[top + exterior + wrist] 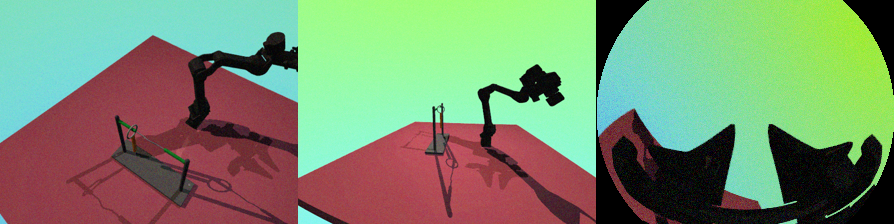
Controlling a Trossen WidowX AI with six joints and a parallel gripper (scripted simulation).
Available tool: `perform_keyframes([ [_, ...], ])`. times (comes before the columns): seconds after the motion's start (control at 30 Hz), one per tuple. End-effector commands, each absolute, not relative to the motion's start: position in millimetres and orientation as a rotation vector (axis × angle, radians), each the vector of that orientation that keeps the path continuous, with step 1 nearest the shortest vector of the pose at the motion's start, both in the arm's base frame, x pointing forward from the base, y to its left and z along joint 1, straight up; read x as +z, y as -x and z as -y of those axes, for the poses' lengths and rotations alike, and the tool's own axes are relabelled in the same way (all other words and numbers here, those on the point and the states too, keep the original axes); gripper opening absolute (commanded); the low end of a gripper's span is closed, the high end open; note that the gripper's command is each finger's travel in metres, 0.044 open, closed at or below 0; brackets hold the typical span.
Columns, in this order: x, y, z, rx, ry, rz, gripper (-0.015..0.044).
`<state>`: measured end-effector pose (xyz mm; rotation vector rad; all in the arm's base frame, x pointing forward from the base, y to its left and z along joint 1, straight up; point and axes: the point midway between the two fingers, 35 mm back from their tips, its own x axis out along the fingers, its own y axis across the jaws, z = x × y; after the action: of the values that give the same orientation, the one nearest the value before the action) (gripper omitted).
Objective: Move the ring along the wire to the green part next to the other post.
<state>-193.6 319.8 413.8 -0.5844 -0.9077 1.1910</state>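
The ring (pixel 127 133) (pixel 444 109) hangs around the wire at the inner end of the green part (pixel 124 123) beside the far post (pixel 121 134) (pixel 442 130). Its orange handle (pixel 134 144) (pixel 441 120) hangs down above the base. The thin grey wire (pixel 152 142) runs from there to the other green part (pixel 175 155) at the near post (pixel 184 176) (pixel 434 129). My gripper (pixel 751 128) is partly open and empty, with a gap between its fingers. It is raised, far to the right of the ring in the top and exterior views. Its fingertips are not clearly visible in the top view.
The grey base plate (pixel 152 175) (pixel 432 151) carries both posts on the red table (pixel 63 121) (pixel 374 177). The arm (pixel 198 88) (pixel 486 111) stands to the right of the wire frame. Shadows of the arm, ring and frame fall across the table.
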Motion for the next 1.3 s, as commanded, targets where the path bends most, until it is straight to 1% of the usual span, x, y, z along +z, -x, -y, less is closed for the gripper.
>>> perform_keyframes([
  [0.0, 415, 160, -336, 1.138, 0.583, 0.885, 0.016],
  [0.3, 413, 91, -363, 1.028, 0.603, 0.844, 0.016],
  [0.63, 409, 12, -375, 0.915, 0.629, 0.794, 0.016],
  [0.93, 404, -60, -371, 0.817, 0.652, 0.743, 0.016],
  [1.27, 397, -141, -348, 0.706, 0.677, 0.675, 0.016],
])
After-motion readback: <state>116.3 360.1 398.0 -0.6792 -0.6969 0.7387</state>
